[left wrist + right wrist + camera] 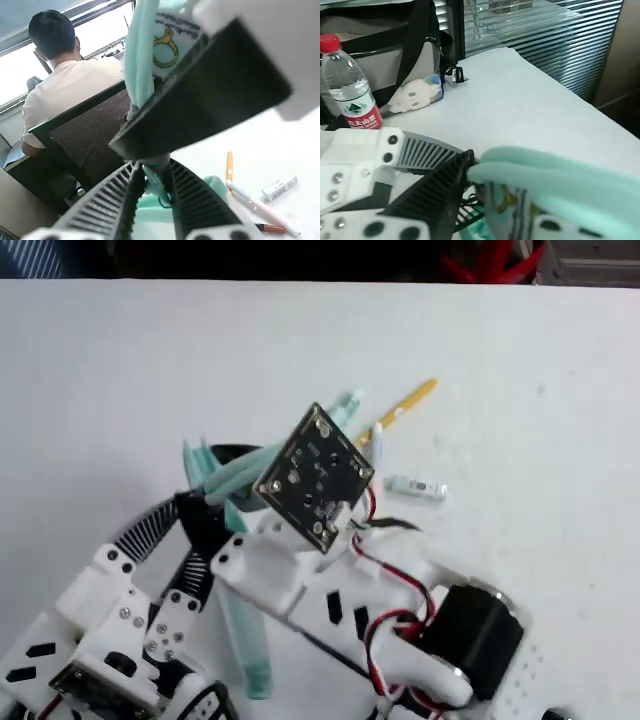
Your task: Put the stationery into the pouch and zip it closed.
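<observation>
At the lower left of the high view, the left gripper [197, 508] is seen with its ribbed fingers pressed together on a fold of the mint-green pouch [248, 650]. A long strip of the pouch runs down toward the lower centre of the frame, beneath the arms. Its upper part is drawn toward the middle, where it is clamped in the right gripper [150, 100] between its black jaws. Whether the pouch is zipped, and whether anything lies inside it, cannot be told.

The stationery is found outside the pouch, on the white table [520, 350] just right of centre. A yellow pen [405, 406] is laid slanting, with a white pen [252, 200] just beside it. A small white block [415, 489] sits a little further right, and a red-tipped pen [270, 228] lies close to the right arm.

Open table surface is left at the upper left and along the right side of the high view, and the far edge runs across the top.

In the right wrist view a water bottle [350, 85], a grey bag [390, 45] and a white plush toy [415, 97] are seen at the upper left, well apart from the pouch.
</observation>
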Tool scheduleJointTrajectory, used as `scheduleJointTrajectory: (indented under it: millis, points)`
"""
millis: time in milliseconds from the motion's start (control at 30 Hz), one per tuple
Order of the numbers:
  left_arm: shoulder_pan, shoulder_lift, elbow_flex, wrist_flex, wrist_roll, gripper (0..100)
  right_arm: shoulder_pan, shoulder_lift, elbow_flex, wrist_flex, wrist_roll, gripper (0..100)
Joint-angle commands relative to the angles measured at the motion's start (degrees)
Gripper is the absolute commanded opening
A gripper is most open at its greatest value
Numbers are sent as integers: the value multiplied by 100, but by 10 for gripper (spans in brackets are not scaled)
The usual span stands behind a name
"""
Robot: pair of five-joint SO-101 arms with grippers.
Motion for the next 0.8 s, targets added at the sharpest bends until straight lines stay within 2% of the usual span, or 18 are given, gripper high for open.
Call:
scheduleJointTrajectory:
  millis: [0,100,233,367,567,700,767]
  points:
    - [22,-22,9,-53,-9,24,224,-4,308,-479,360,58]
    - [22,-22,9,-53,-9,24,224,-31,466,-585,378,19]
    - [-22,-22,-18,26,0,25,251,-163,457,-585,387,18]
    - [-31,-22,-35,352,53,114,620,-426,457,-593,387,18]
    - [-523,-22,-316,475,835,142,1130,-479,501,-585,818,18]
    - [-796,-22,-782,1099,1213,261,1323,-505,466,-585,932,18]
    - [-910,-13,-1073,1512,1398,288,1341,-453,466,-585,932,18]
